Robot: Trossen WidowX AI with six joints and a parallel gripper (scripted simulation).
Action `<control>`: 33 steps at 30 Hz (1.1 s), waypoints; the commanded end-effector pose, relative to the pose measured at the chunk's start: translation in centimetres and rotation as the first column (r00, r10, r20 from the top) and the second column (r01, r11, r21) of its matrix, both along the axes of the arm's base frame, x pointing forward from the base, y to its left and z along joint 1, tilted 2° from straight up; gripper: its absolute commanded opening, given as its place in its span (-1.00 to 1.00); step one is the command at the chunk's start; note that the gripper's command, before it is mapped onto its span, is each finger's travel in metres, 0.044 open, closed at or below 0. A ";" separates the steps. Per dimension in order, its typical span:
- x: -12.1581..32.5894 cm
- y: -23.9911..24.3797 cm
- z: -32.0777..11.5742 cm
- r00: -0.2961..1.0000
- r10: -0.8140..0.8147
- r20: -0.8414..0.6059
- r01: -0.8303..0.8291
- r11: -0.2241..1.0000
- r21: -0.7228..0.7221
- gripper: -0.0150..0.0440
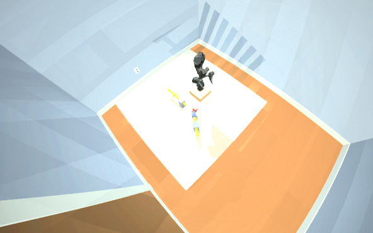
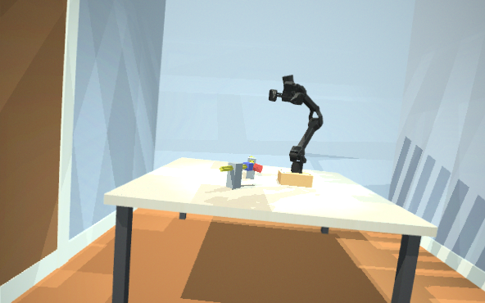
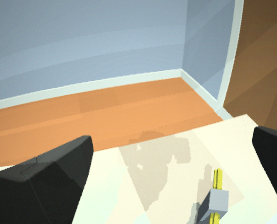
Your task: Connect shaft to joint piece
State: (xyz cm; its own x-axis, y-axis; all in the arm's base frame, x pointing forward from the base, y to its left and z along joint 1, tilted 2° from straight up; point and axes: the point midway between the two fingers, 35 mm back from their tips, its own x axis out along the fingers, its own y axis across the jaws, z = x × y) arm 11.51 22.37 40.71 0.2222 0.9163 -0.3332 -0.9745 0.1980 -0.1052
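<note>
Fingers cropped, joint's opening (image 1: 195, 110) indistinct

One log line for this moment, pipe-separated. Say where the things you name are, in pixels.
pincer (image 1: 209, 73) (image 2: 273, 95) (image 3: 177, 140): open, raised above table (image 1: 156, 126) (image 2: 269, 206) (image 3: 139, 200), nothing held | red-and-blue joint piece (image 1: 195, 111) (image 2: 253, 167): untouched | second shaft (image 1: 172, 93): outside joint piece | stage: joint piece not yet held

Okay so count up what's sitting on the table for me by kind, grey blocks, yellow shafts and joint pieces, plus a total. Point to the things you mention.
Grey blocks (image 1: 181, 104) (image 2: 235, 176): 2
Yellow shafts (image 1: 196, 131) (image 2: 226, 168): 2
Red-and-blue joint piece (image 1: 194, 114) (image 2: 248, 166): 1
Total: 5
</note>
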 end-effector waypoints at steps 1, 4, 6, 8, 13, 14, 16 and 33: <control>1.1 0.4 -2.5 0.992 -0.061 -0.113 0.054 0.996 -0.067 1.00; 1.7 0.6 -4.2 0.976 -0.113 -0.187 0.093 0.989 -0.115 1.00; 2.1 0.7 -5.2 0.960 -0.152 -0.234 0.119 0.982 -0.149 1.00; 2.4 0.7 -6.3 0.942 -0.191 -0.277 0.143 0.972 -0.184 1.00; 3.2 0.6 -9.1 0.880 -0.298 -0.370 0.201 0.939 -0.278 1.00; 3.3 0.6 -9.6 0.865 -0.320 -0.386 0.211 0.931 -0.298 1.00; 3.5 0.4 -10.7 0.834 -0.365 -0.415 0.232 0.912 -0.338 1.00; 4.3 -2.0 -19.4 0.483 -0.743 -0.464 0.344 0.648 -0.679 1.00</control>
State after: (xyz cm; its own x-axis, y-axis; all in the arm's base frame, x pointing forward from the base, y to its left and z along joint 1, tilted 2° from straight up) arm 15.85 21.01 23.10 0.1796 0.4448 -0.8775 -0.5527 0.7835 0.2840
